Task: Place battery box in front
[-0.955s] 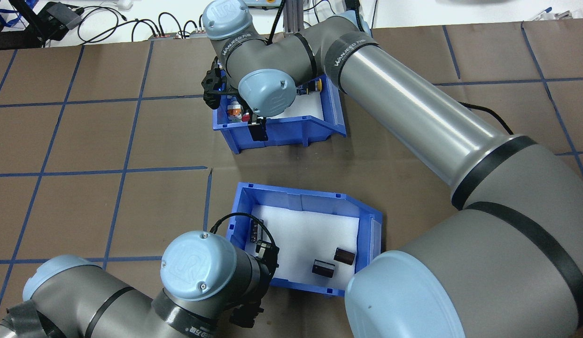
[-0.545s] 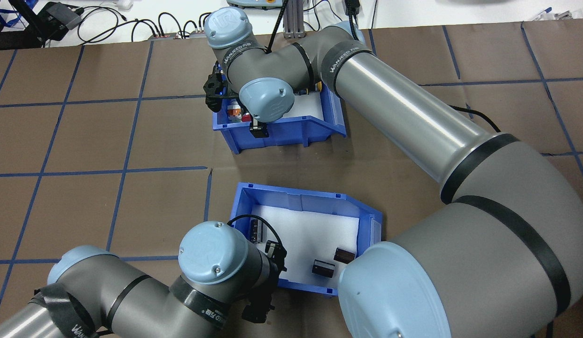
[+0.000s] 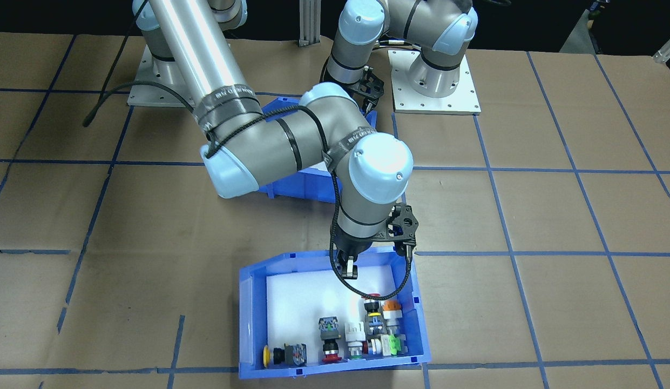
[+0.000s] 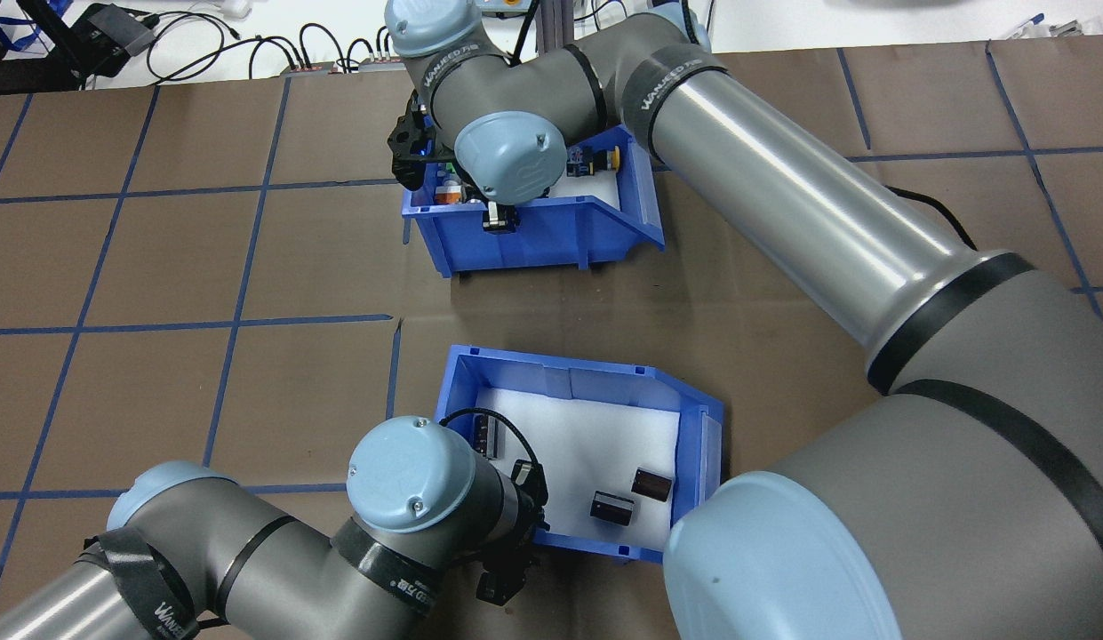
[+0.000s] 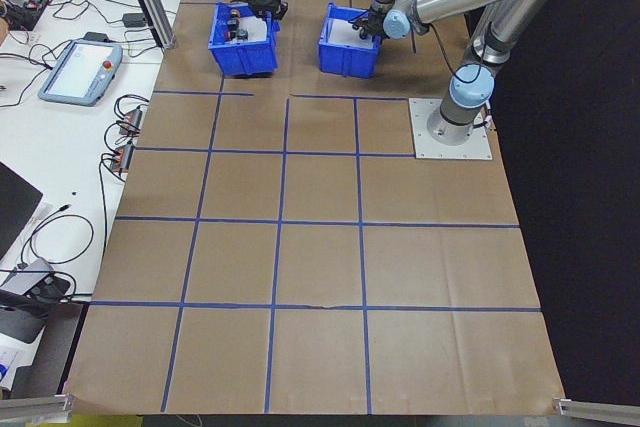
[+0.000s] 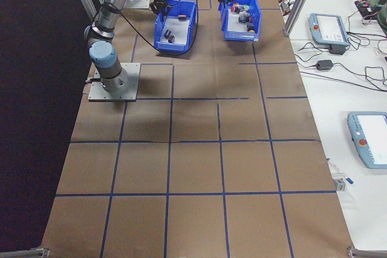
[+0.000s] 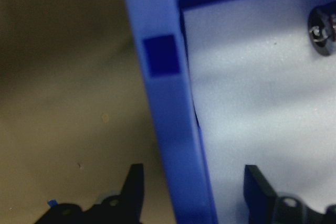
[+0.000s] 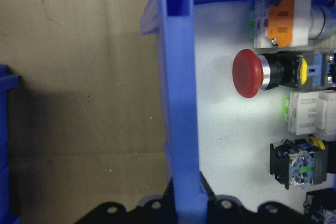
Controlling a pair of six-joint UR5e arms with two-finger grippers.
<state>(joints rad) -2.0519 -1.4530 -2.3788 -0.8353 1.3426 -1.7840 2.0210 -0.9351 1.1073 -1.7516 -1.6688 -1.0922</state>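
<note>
battery box [image 4: 578,444]: sitting on the table nearest the robot, 3 cells lying inside, not yet in front.
left gripper [image 7: 191,192]: fingers standing wide, straddling its wall, not yet clamping.
switch bin [image 4: 533,227]: occupying the front spot.
right gripper [image 8: 186,203]: pinching the switch bin's wall.
progress: early; swap seems to be beginning.
</note>
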